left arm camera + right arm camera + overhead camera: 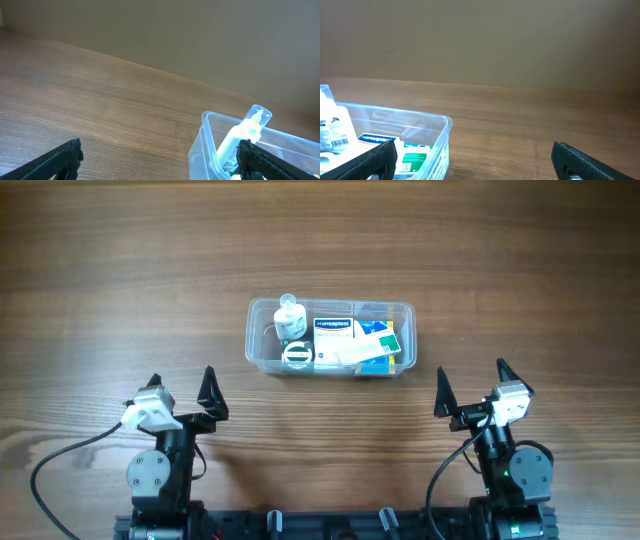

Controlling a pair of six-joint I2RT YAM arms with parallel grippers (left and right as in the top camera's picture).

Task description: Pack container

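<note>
showing container (pixel 404 307) centred on worktop (pixel 120 270), seemingly fully packed; left gripper (pixel 181 377) and right gripper (pixel 470 370) by near edge, jaws apart, empty; no further item visible to fetch.

One brown wood-grain worktop (pixel 100 260) carries everything. On it stands one clear rectangular plastic container (pixel 330 302) with rounded corners. It holds one small white plastic bottle (pixel 290 318) with a white pump top and one round white-and-dark disc-shaped item (pixel 297 356). It also holds a cluster of small packs: one blue-and-white box (pixel 333 328), one green-and-white box (pixel 378 332), one plain white pack (pixel 345 353) and one blue-and-yellow box (pixel 380 366). That makes four as far as can be told, since they overlap. There are two black robot arms, a left arm (pixel 160 470) and a right arm (pixel 515 470). Each has two jaws and one black cable: the left cable (pixel 75 444) and the right cable (pixel 432 480).
</note>
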